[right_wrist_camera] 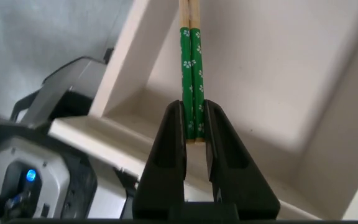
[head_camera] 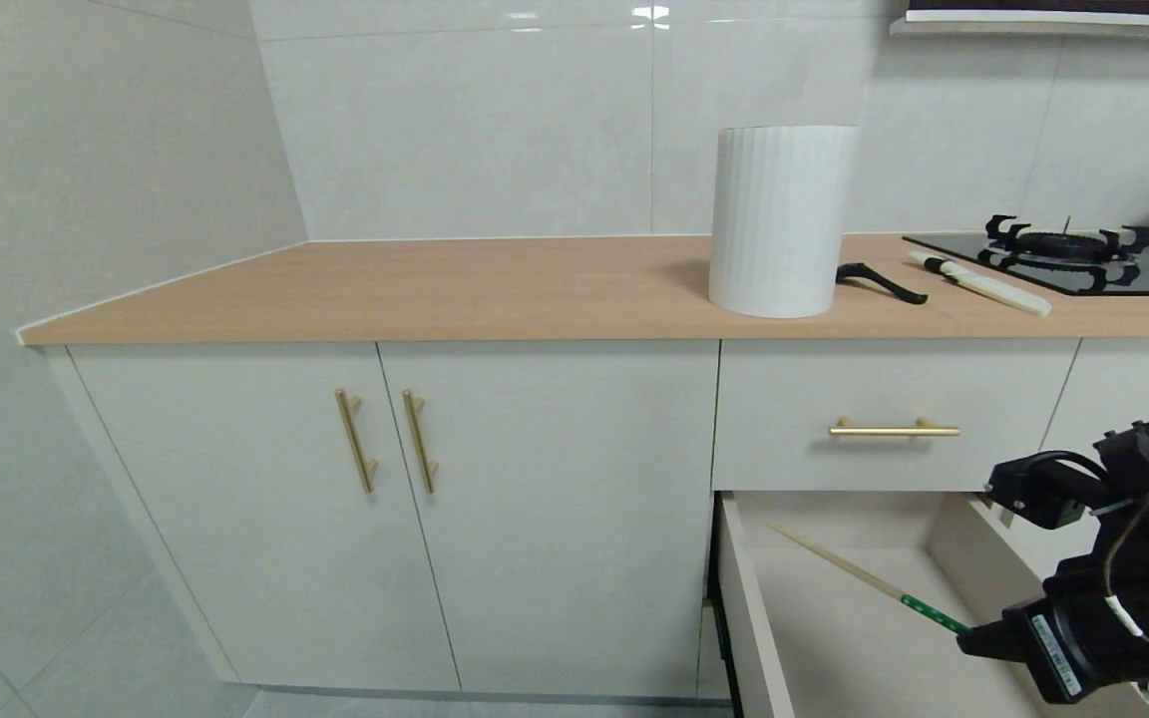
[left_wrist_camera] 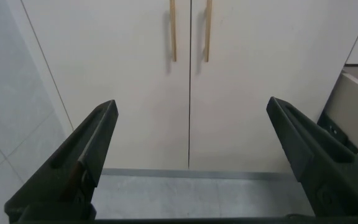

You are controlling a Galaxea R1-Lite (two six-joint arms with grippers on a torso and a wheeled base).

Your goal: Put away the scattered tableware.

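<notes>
Holding chopsticks (head_camera: 864, 575) in the open drawer (head_camera: 744, 598) with my right gripper (head_camera: 968, 638).

My right gripper's fingers are clamped on the green, flower-printed ends of the chopsticks, and the bare tips slant up toward the drawer's back wall, under the closed drawer above. My left gripper (left_wrist_camera: 191, 107) hangs with its fingers wide apart, low in front of the double cabinet doors (head_camera: 395, 499). On the counter (head_camera: 435, 284) I see a white ribbed container (head_camera: 782, 219), with a black utensil (head_camera: 884, 282) and a cream-handled knife (head_camera: 978, 282) lying between it and the stove (head_camera: 1063, 254).
</notes>
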